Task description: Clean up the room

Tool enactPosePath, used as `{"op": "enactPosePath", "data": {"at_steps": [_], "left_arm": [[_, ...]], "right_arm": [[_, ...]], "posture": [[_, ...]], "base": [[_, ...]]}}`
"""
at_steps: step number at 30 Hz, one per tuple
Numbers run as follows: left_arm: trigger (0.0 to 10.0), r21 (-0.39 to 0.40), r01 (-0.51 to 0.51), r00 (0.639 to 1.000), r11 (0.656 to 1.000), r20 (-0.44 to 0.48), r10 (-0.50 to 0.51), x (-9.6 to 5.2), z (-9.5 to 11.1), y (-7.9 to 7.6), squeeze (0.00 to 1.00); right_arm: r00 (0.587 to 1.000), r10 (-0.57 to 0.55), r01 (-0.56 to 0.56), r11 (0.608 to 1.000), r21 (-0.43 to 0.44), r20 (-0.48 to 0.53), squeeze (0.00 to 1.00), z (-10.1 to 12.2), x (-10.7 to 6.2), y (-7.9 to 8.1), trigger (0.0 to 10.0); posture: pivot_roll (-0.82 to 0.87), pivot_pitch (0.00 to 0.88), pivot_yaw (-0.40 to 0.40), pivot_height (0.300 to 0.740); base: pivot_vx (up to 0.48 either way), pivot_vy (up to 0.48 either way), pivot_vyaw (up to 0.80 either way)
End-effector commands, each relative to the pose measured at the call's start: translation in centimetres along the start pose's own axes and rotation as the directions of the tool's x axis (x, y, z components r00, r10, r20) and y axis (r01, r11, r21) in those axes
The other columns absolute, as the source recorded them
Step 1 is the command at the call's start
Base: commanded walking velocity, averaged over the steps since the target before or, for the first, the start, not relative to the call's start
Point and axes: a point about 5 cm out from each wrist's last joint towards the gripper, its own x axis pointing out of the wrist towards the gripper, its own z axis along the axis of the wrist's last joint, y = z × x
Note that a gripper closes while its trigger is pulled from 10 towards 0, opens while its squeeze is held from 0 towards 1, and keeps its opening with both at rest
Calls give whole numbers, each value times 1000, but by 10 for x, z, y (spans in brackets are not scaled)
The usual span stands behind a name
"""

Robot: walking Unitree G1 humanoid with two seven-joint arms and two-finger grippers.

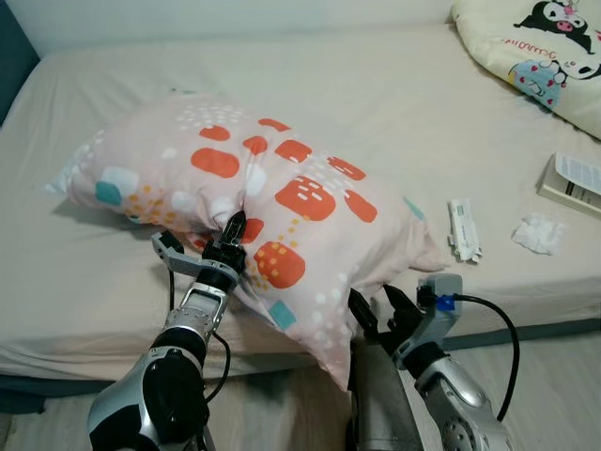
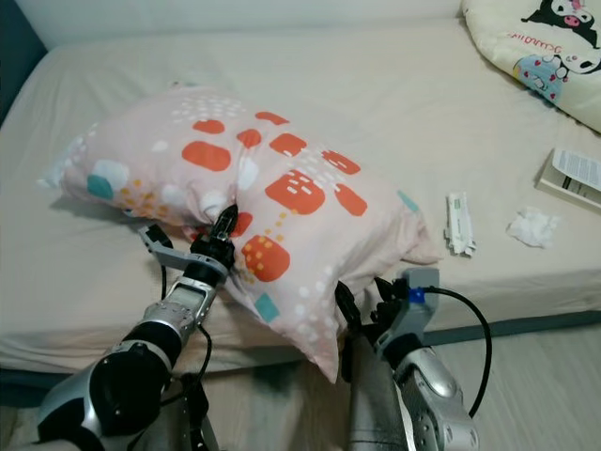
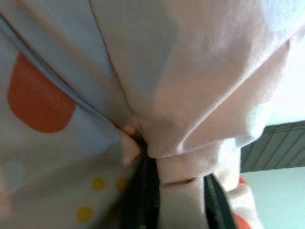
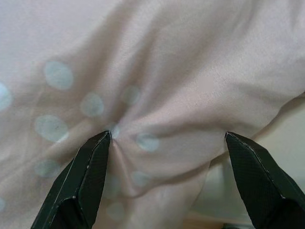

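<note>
A pale pink pillow (image 1: 282,193) with orange, teal and white patches lies across the near part of the bed, one corner hanging over the front edge. My left gripper (image 1: 233,230) is shut on a fold of the pillow's cover at its near side; the pinched fabric (image 3: 181,167) bulges between the fingers. My right gripper (image 1: 374,310) stands open just right of the overhanging corner, one fingertip (image 4: 97,148) pressing a dimple into the pillow (image 4: 157,86), the other apart from it.
The beige bed sheet (image 1: 376,85) stretches wide behind the pillow. On the right lie a white remote-like item (image 1: 463,228), a crumpled tissue (image 1: 539,233), a book (image 1: 573,183) and a cartoon-print pillow (image 1: 535,47). Wooden floor (image 1: 554,385) lies below the bed's edge.
</note>
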Motion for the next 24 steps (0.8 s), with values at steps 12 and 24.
{"op": "enactPosePath", "data": {"at_steps": [12,24], "left_arm": [[0,-42,42,996,998,-79,-45,1,-32,-5,0],[0,156,199,970,968,-169,-172,11,-26,-23,0]], "right_arm": [[999,-8,8,1000,8,-36,0,-14,10,4,10000],[995,19,-18,1000,17,-101,0,-35,26,12,10000]], "posture": [[-279,185,75,510],[-202,110,73,525]], "base": [[0,0,0],[0,0,0]]}}
